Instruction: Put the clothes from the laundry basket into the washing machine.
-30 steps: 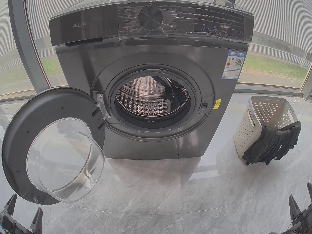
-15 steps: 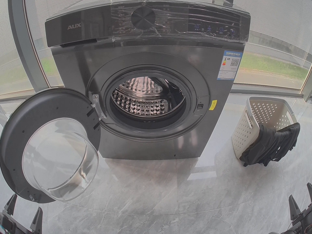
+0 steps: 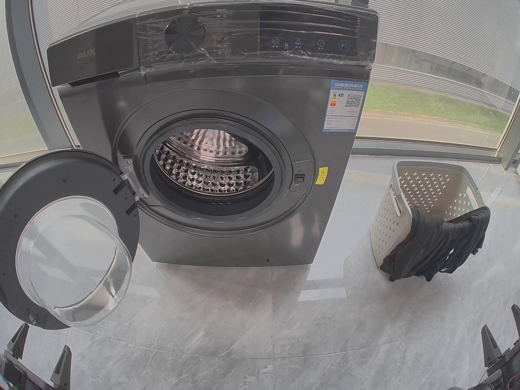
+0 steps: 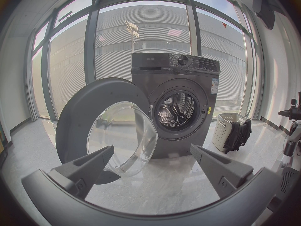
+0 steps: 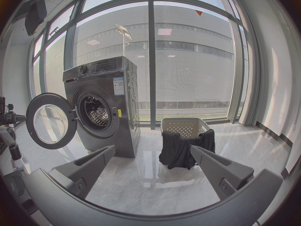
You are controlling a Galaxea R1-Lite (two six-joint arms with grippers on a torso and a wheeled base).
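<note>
a washing machine (image 3: 216,136) stands on the floor (image 3: 260,320) before tall windows (image 3: 433,55) — its door (image 3: 49,190) swung open to the left. to its right sits the laundry basket (image 3: 385,223), clothes (image 3: 433,245) draped over its near rim, hanging down outside.

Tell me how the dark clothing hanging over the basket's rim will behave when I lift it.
Probably floppy: the dark clothing drapes in soft folds over the rim of the laundry basket, so it should sag and trail from any pinch. It may drag the basket along, since that looks light, thin-walled and perforated.
</note>
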